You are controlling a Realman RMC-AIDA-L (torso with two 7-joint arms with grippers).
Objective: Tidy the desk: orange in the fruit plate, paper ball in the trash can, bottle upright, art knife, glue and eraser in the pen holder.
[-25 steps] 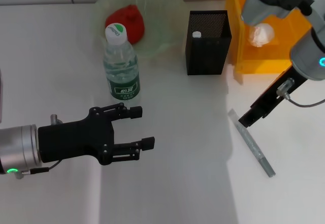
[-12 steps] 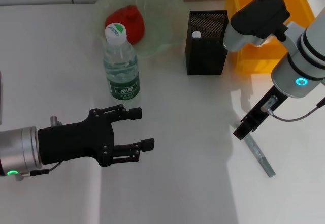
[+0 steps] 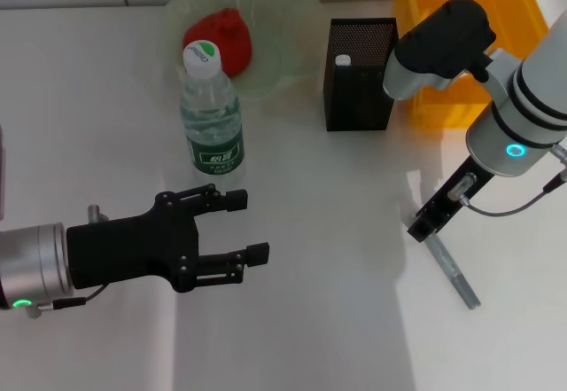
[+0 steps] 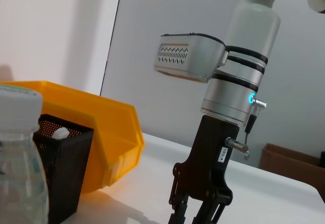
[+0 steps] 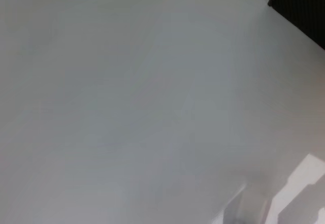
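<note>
The right end effector [image 3: 423,225] (whether its fingers are spread or closed, I cannot tell) hangs over the upper end of the slim grey art knife [image 3: 452,269] lying flat on the white worktop [image 3: 337,320], so a grip that far off-centre could let it pivot or slip, while the left end effector [image 3: 239,225] waits spread wide.

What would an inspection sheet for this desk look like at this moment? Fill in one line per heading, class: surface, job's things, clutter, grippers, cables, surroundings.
Surface: white desk, flat.
Job's things: bottle upright; red fruit in the fruit plate; art knife lying flat on the desk; mesh pen holder with a white-capped item inside; yellow trash bin to the right of it.
Clutter: nothing seen.
Grippers: left gripper open, above the desk near the bottle; right gripper low over the art knife's upper end, fingers not readable.
Cables: thin cable looping from the right wrist.
Surroundings: cardboard box beyond the desk in the left wrist view.
</note>
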